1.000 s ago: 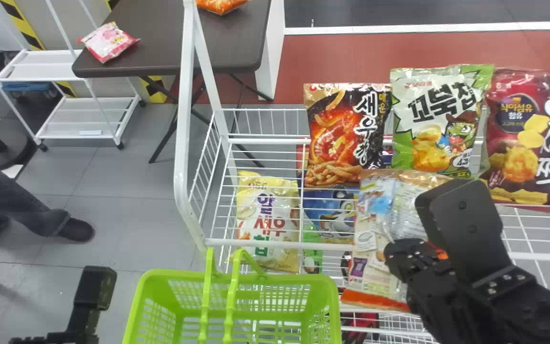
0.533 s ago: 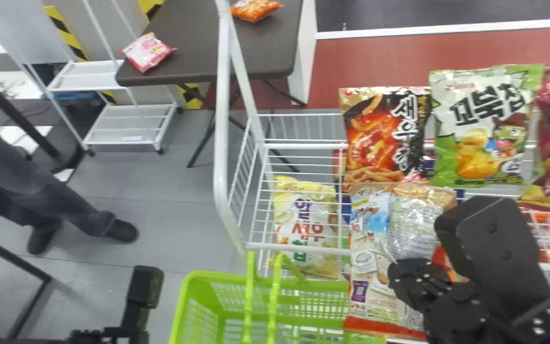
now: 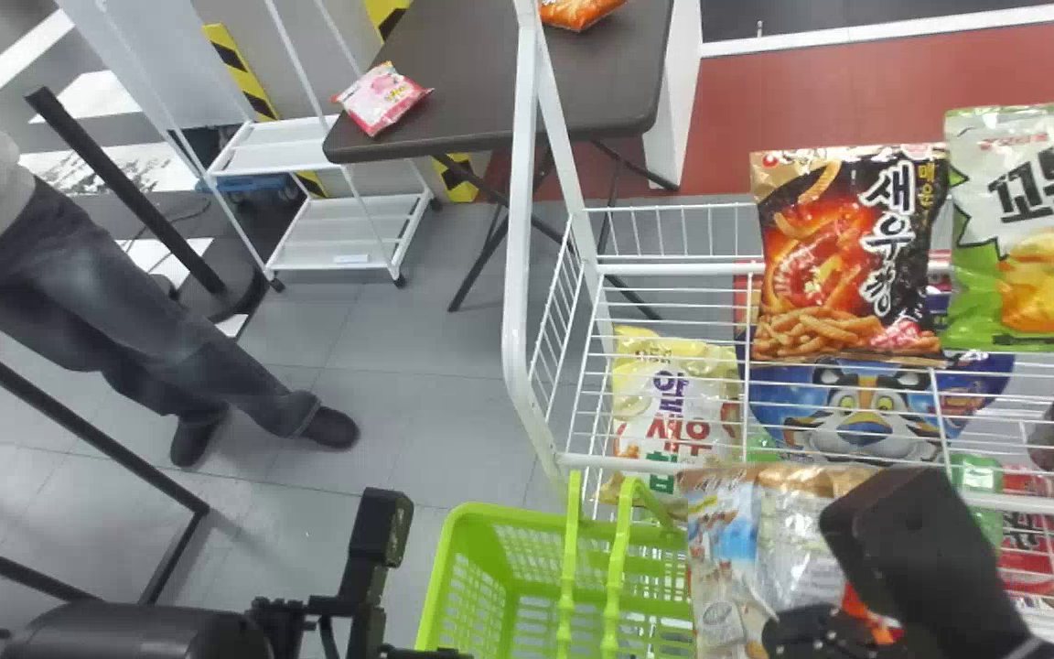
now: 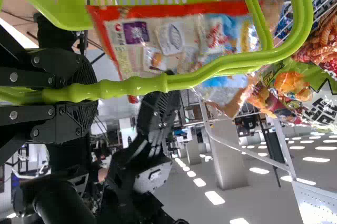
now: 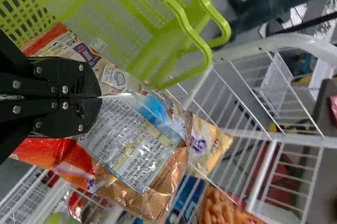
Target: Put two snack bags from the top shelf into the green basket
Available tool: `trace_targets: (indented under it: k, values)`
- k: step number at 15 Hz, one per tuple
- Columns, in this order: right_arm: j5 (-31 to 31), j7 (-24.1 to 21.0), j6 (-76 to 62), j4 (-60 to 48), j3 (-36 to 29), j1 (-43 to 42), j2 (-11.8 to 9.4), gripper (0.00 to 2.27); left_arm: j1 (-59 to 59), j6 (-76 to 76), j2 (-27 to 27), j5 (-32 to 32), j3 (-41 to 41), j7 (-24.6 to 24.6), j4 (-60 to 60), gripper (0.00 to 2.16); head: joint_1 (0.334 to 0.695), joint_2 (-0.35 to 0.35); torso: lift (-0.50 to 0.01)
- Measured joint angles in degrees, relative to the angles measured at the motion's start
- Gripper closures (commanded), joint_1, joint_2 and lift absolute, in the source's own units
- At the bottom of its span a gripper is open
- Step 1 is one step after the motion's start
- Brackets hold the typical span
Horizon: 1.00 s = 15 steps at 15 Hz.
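Note:
In the head view my right gripper [image 3: 788, 627] is at the lower right, shut on a tan and blue snack bag [image 3: 724, 540]. The bag overlaps the right part of the green basket [image 3: 477, 531]. Seen from the right wrist, the gripper [image 5: 100, 97] pinches the silvery back of this bag [image 5: 131, 139]. My left gripper [image 3: 367, 586] keeps left of the basket; its wrist view shows the gripper [image 4: 87, 97] shut on the basket handle [image 4: 137, 86]. A black and orange bag [image 3: 843, 256] and a green and white bag [image 3: 1030, 220] stand on the top shelf.
The white wire rack [image 3: 518, 302] rises behind the basket, its frame post close by. A yellow bag [image 3: 669, 394] lies lower in it, near other packages. Farther back stand a dark table [image 3: 481, 91] and a white cart [image 3: 344, 229].
The head view has swung left, so the rack and basket appear farther right. Relative to them, the held bag has moved left and toward me, now overlapping the basket's right part.

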Motion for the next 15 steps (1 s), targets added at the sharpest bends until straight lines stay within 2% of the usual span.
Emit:
trace_targets:
  k: [2,3,4,5,6,9,15]
  values:
    - [-2.3,0.5,0.0,5.1,0.7,0.0,0.1,2.24,0.0,0.0,-0.1,0.0,-0.1,0.1,0.2,2.15,0.695,0.350,-0.001]
    - [-3.4,0.8,0.0,7.9,1.3,-0.1,0.3,2.00,-0.1,0.0,-0.2,0.0,-0.2,0.1,0.3,2.15,0.695,0.350,-0.001]
    - [-4.0,0.9,0.0,10.4,2.0,-0.3,0.4,1.46,-0.2,0.0,-0.2,0.0,-0.3,0.1,0.4,2.15,0.695,0.350,-0.001]
    - [-4.3,0.9,0.0,13.0,2.8,-0.4,0.5,0.21,-0.2,0.0,-0.2,0.0,-0.4,0.1,0.5,2.15,0.695,0.350,-0.001]
    - [-4.4,0.9,0.0,15.0,3.2,-0.4,0.6,0.00,-0.2,0.0,-0.2,0.0,-0.5,0.1,0.6,2.15,0.695,0.350,-0.001]
    - [-4.5,0.7,-2.1,17.2,2.4,0.2,0.5,0.07,-0.2,0.0,-0.2,0.0,-0.6,0.1,0.8,2.15,0.695,0.350,-0.001]
    - [-10.0,0.8,-28.1,13.5,-9.2,4.2,0.5,0.08,-0.2,0.0,-0.2,0.0,-0.8,0.0,1.4,2.15,0.695,0.350,-0.001]
